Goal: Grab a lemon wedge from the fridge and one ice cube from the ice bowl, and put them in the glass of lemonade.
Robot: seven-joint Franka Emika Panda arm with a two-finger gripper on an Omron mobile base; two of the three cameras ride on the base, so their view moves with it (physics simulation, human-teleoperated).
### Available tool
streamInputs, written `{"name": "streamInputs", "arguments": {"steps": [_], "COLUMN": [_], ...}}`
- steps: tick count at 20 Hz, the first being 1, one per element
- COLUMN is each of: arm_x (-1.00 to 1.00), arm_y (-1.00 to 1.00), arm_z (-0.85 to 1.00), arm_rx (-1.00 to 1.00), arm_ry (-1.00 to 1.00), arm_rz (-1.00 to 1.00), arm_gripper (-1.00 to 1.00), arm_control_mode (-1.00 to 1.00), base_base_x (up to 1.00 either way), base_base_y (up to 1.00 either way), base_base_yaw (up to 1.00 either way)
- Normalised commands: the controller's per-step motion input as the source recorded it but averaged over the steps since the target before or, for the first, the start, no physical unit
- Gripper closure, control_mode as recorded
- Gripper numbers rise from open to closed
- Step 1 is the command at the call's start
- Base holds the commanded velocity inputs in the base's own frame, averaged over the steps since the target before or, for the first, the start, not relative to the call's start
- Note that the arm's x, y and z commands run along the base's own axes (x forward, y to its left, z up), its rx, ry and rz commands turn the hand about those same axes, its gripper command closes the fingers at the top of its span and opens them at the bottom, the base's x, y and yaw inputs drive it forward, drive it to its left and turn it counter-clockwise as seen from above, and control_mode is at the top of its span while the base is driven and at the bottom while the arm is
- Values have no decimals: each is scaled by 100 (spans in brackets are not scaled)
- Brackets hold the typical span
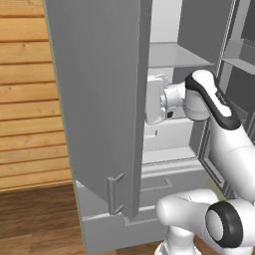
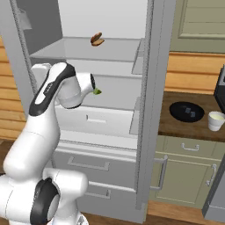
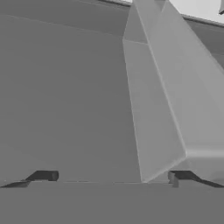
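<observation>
The grey fridge [image 2: 149, 110] stands open, the arm reaching inside; at three o'clock the ice bowl [image 2: 186, 111] and glass of lemonade [image 2: 216, 121] wait on the counter [image 2: 176, 127] — the gripper [image 3: 111, 176] spread wide, the lemon wedge [image 2: 97, 92] on a shelf.

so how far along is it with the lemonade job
Done: the fridge stands open, its left door only partly open. In hand: the arm reaches inside and the open hand is empty, close to grey fridge surfaces. The lemon wedge sits on a shelf just past the wrist. Left: grab it, take an ice cube from the black bowl, and drop both in the glass.
</observation>
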Motion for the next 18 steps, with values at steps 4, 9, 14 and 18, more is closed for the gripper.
{"name": "streamInputs", "arguments": {"steps": [4,9,14,18], "arm_x": [-42,-55,-33,-9], "arm_y": [79,77,79,66], "arm_z": [0,0,0,0], "arm_rx": [0,0,0,0], "arm_ry": [1,1,0,0], "arm_rz": [3,4,1,0], "arm_gripper": [-100,-100,-100,-100], "arm_control_mode": [-100,-100,-100,-100], "base_base_x": [0,0,0,0], "base_base_y": [0,0,0,0], "base_base_yaw": [0,0,0,0]}}
